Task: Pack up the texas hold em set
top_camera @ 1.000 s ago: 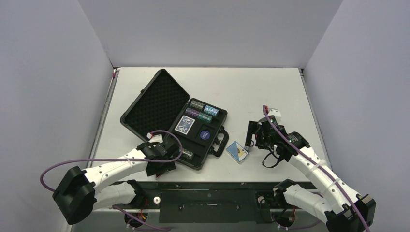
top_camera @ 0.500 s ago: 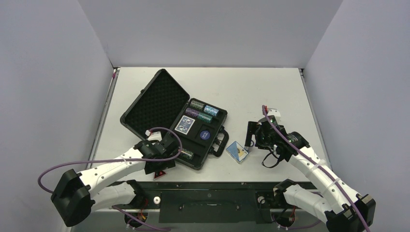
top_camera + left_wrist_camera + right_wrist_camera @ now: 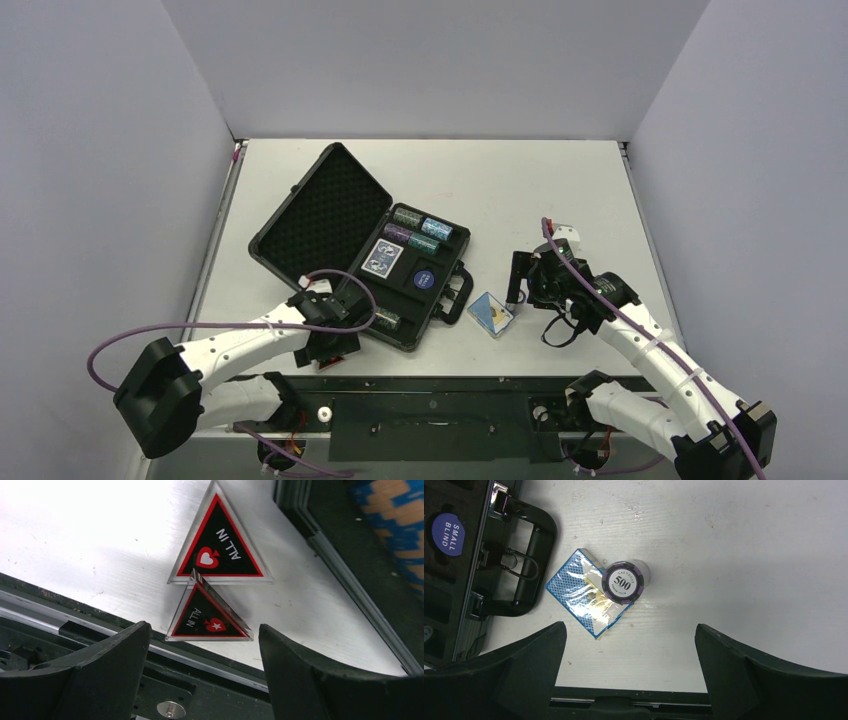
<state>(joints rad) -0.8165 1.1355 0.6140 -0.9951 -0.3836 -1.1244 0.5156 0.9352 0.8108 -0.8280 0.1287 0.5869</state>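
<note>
The black briefcase (image 3: 352, 243) of a poker set lies open on the tabletop (image 3: 520, 180), its foam-lined lid (image 3: 322, 212) thrown back to the left. Glittery chip rolls (image 3: 420, 228), a blue card deck (image 3: 381, 258) and a round "SMALL BLIND" button (image 3: 446, 527) sit in the tray's slots. Near the front edge, just left of the case, the left pincer (image 3: 202, 630) hangs with jaws spread and nothing between them touching, above two red-and-black "ALL IN" triangles (image 3: 217, 550); the tip of the nearer one meets the other's base. To the right of the case's handle (image 3: 524, 570), the right pincer (image 3: 630, 630) hovers wide open and empty over a second blue deck (image 3: 576, 592) on the tabletop, with an upright roll of "500" chips (image 3: 624, 582) touching the deck's far corner.
</note>
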